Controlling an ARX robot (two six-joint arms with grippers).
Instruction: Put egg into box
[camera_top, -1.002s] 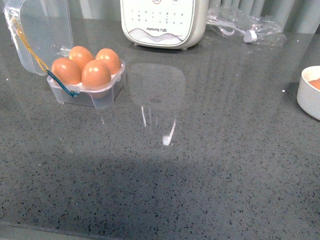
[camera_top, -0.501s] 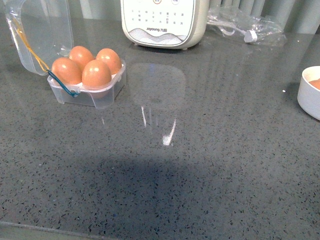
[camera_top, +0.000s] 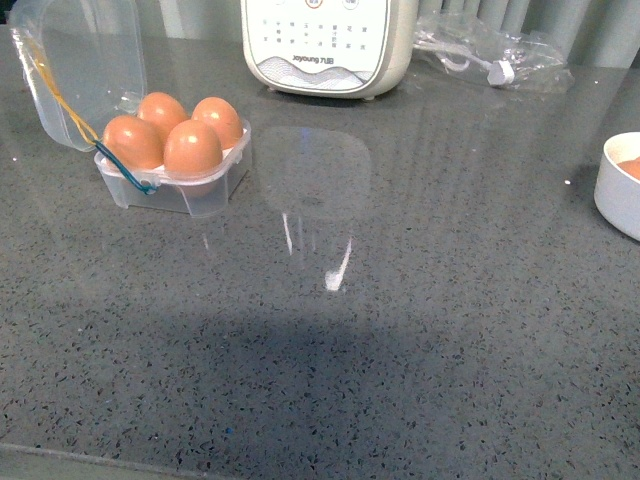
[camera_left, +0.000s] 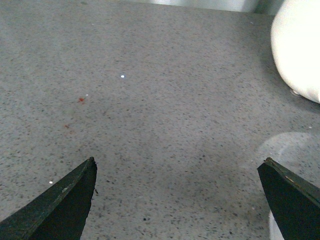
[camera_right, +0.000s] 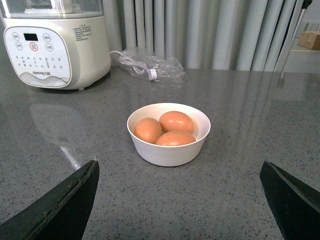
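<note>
Your left gripper (camera_left: 177, 162) is spread wide over bare desk (camera_left: 150, 100), holding nothing. Your right gripper (camera_right: 178, 164) is wide and empty too, facing the white bowl (camera_right: 168, 155) with three brown eggs (camera_right: 175, 121). Far left, the box (camera_top: 190, 195), lid (camera_top: 85, 60) up, holds four; an egg (camera_top: 193, 147) fills its near right cup.

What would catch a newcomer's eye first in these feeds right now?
First, the clear box at the far left of the counter, its lid standing open and all four cells filled with brown eggs. Next, the white bowl off to the right holding three more eggs, and the cream appliance at the back.
</note>
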